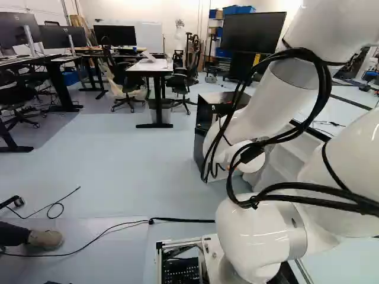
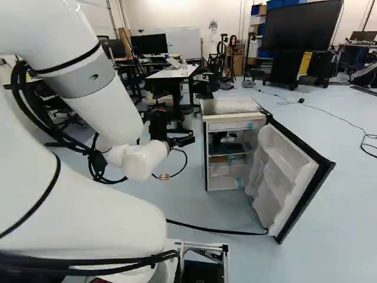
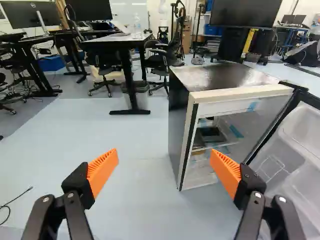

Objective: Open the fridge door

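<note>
A white arm (image 2: 106,88) extends its gripper (image 2: 188,141), orange pads (image 3: 103,170) spread wide apart, near a fridge (image 2: 230,106) whose door (image 2: 285,171) stands swung open above the pale floor (image 2: 330,236).

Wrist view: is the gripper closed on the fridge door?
No, the gripper stands open, its orange pads far apart, with the fridge door outside the gap between them.
</note>
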